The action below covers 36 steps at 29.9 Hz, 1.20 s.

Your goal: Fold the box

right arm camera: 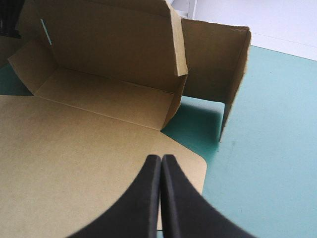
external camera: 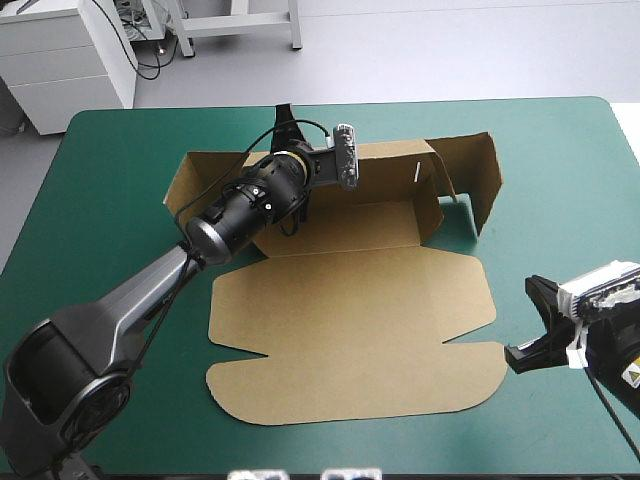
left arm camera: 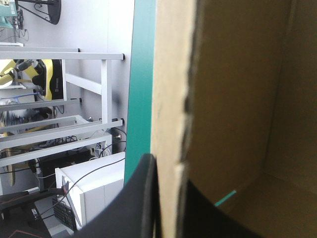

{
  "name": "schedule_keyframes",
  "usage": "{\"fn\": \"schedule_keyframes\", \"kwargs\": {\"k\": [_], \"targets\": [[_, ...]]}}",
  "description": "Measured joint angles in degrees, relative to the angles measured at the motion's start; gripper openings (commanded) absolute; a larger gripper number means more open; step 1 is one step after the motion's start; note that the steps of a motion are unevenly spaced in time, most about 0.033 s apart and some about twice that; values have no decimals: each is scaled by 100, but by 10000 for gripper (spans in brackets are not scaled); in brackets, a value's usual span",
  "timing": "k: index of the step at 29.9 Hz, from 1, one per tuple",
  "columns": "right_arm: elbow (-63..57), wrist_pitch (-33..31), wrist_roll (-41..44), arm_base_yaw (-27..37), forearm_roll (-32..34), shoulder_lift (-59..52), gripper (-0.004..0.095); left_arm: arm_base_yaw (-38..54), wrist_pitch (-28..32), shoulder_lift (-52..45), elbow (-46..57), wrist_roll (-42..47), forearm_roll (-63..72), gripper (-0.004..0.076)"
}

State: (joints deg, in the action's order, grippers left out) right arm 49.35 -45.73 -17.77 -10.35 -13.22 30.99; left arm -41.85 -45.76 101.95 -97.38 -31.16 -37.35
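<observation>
Left tool (left arm camera: 168,171), a pair of broad black curved fins, is clamped on the upright far wall of the brown cut-board box (external camera: 350,320). In its wrist view one fin lies outside the wall and the other inside, with the board's rough upper edge between them. Both fins are cut off at their bases. The board fills about the right half of that view, and the room beyond the table shows past it. From above, the dark arm covers the grip itself and the left part of the tray.

Right tool (right arm camera: 161,157), with the same black fins, is pressed together into one pointed arch with nothing between the fins. It hangs at the right edge of the box's flat panel, partly cut off in the high view. Whether it touches the board I cannot tell.

The box lies mid-surface on the teal-green cover (external camera: 560,150). Its far part is a shallow tray. The far wall is up, a short left flap leans outward, and the right wall is raised with a further panel standing out beyond it. The large lid panel, with rounded corners and notched side tabs, lies flat toward the near edge.
</observation>
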Motion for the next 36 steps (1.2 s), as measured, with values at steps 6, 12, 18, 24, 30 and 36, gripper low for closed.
{"fn": "schedule_keyframes", "kwargs": {"k": [6, 12, 18, 24, 30, 36], "targets": [[0, 0, 0, 0, 0, 0, -19, -365, -708, -602, 6, -362, 146, -6], [0, 0, 0, 0, 0, 0, -19, -681, -1299, -1294, 6, -488, 166, -6], [0, 5, 0, 0, 5, 0, -19, -921, -1635, -1662, 6, -579, 166, -6], [0, 5, 0, 0, 26, 0, -19, -1175, -2199, -1703, -113, -606, 206, 0], [0, 10, 0, 0, 26, 0, -19, -1461, -2579, -1703, -402, -530, 218, 0], [0, 74, 0, 0, 46, 0, -19, -1793, -2579, -1716, -507, -355, 212, 0]]}}
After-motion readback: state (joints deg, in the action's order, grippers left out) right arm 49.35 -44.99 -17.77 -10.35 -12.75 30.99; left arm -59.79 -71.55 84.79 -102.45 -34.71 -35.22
